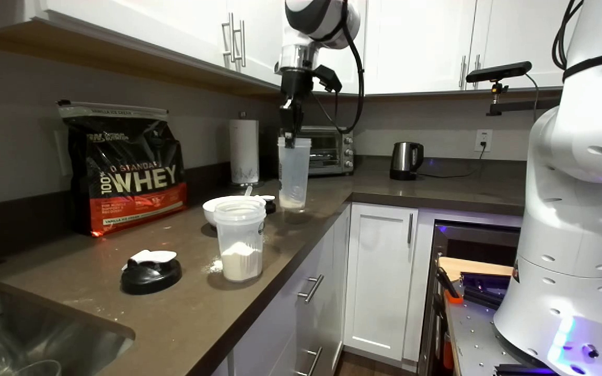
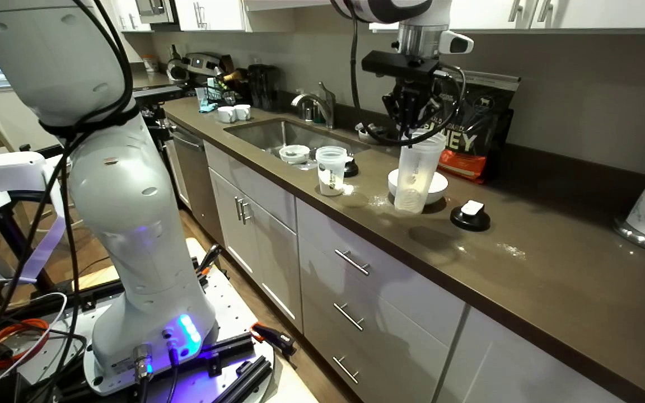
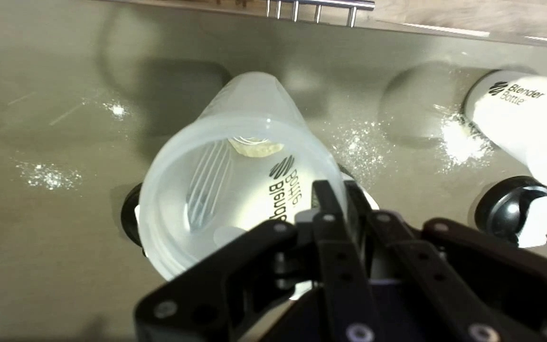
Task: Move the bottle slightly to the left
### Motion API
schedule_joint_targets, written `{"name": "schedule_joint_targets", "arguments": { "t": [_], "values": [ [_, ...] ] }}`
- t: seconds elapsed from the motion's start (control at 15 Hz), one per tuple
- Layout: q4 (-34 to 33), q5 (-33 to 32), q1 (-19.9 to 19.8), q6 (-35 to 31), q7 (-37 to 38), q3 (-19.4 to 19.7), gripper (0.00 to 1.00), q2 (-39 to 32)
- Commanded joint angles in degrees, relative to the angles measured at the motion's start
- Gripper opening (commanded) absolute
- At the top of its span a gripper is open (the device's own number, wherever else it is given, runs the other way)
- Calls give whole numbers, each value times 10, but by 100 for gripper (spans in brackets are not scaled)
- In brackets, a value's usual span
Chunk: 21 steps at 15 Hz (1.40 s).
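Translucent plastic hangs from your pincer [image 3: 340, 191], one finger [image 3: 328, 204] inside the mouth and one outside, pinching the wall of the tall shaker bottle [image 1: 294, 172] at its rim. Directly below the pincer, the bottle's base appears just off the countertop [image 1: 191, 308], though contact is hard to rule out. Expect a light load: only a shallow layer of pale powder [image 1: 291, 202] lies inside. The wall looks thin and springy rather than brittle, and smooth enough to pivot in your grasp. Your rim hold should serve for a slight shift left, but the uncapped bottle may swing and spill; a grasp around the body, lower down, would likely be steadier if the pincer spans it. Just below your fingertips, a black logo [image 3: 281, 185] reads "Bottle" and the start of "Blender," the rest behind a finger. Farther from the pincer, a second shaker [image 3: 523, 118] carries the full "Blender Bottle" name. Farthest, a whey bag [image 1: 126, 162] reads "100% WHEY" and "VANILLA ICE CREAM"; its smaller brand lettering appears to be Optimum Nutrition.
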<state>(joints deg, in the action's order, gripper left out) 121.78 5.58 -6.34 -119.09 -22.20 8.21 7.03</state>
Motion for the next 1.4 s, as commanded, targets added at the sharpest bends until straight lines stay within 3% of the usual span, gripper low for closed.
{"name": "schedule_joint_targets", "arguments": {
  "t": [0.0, 0.47, 1.13, 1.2, 1.33],
  "values": [
    [51, 6, 7, -44, 0, -2, 2, 29],
    [85, -2, 13, -69, 2, -3, 2, 17],
    [83, -18, 15, -70, -1, -5, 2, 11],
    [84, -19, 15, -70, 0, -6, 33, 12],
    [84, -21, 15, -70, 1, -7, 39, 12]
  ]
}}
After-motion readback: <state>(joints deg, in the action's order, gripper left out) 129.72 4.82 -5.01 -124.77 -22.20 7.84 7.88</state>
